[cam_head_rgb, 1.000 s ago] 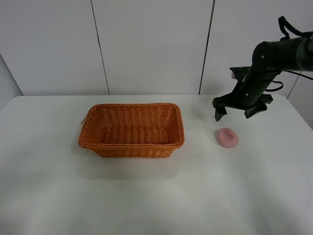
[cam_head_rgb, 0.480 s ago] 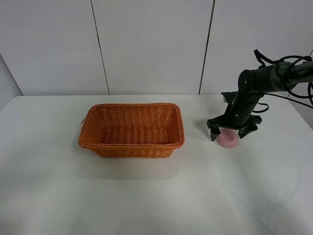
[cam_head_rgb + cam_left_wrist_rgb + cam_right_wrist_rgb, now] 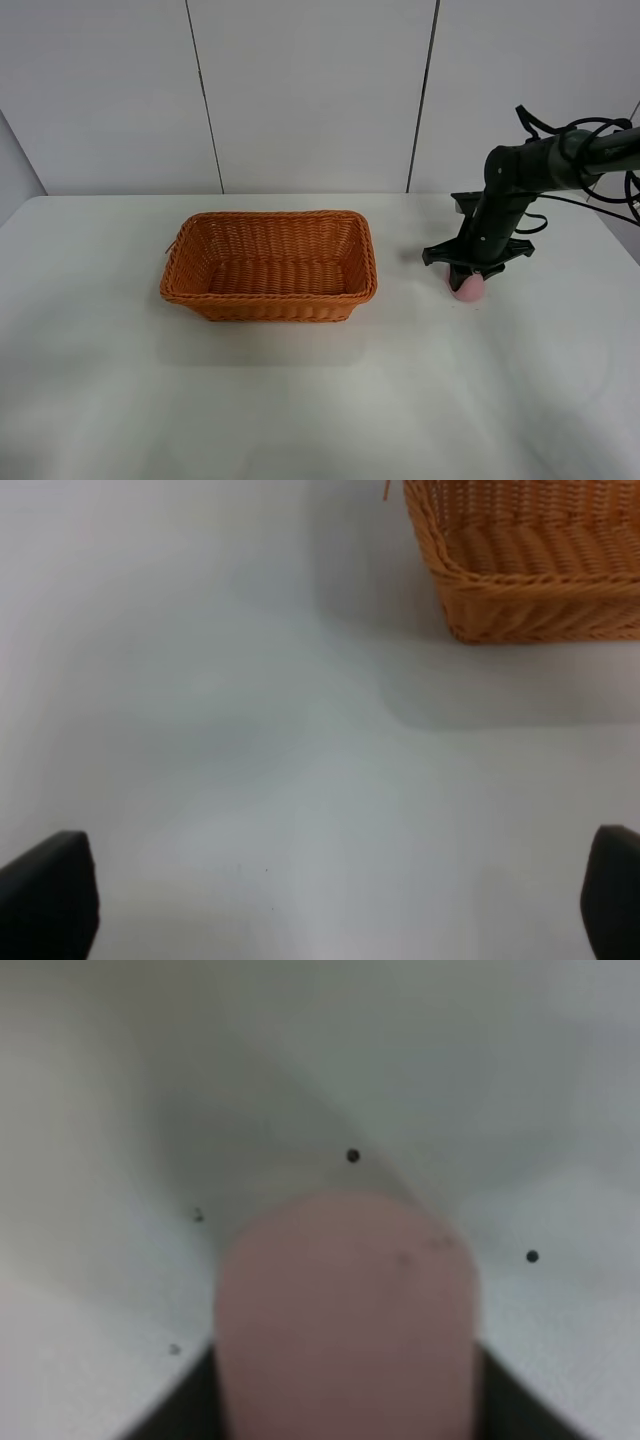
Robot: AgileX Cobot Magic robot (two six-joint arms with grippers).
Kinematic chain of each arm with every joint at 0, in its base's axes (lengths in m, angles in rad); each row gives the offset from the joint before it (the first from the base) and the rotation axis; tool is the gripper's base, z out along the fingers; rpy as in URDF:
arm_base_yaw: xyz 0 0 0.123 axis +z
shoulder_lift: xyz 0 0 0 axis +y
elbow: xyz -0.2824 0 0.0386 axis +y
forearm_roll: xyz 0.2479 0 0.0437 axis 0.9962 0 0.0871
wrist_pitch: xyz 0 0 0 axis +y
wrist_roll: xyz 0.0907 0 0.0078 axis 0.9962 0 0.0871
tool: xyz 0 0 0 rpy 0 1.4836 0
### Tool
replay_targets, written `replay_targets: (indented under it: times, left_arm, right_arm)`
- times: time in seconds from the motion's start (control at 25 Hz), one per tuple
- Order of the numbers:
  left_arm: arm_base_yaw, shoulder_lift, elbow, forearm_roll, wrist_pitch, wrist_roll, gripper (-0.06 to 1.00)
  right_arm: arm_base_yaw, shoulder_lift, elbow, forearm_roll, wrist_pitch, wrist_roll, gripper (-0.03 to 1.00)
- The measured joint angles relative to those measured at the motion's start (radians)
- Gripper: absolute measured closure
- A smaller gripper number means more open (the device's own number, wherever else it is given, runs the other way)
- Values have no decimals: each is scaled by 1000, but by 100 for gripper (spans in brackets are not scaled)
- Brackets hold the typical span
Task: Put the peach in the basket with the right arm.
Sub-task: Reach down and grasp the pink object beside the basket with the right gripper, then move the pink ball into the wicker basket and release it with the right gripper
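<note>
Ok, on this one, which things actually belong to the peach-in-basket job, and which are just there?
Part of the job:
- the peach, on the table, between the fingers of the right gripper
- the basket, nothing in it yet

Just there:
- the left gripper, open above the table away from the basket
- the wall panels behind
</note>
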Motion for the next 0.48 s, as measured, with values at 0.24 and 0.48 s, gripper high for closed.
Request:
replay_targets:
  times: [0.24, 0.48]
  left_arm:
    - [0, 0, 0, 0, 0, 0, -5]
    - [0, 0, 0, 0, 0, 0, -5]
  right_arm:
    - [0, -5, -63, -3, 78, 7, 97]
    - [0, -31, -245, -8, 224, 8, 97]
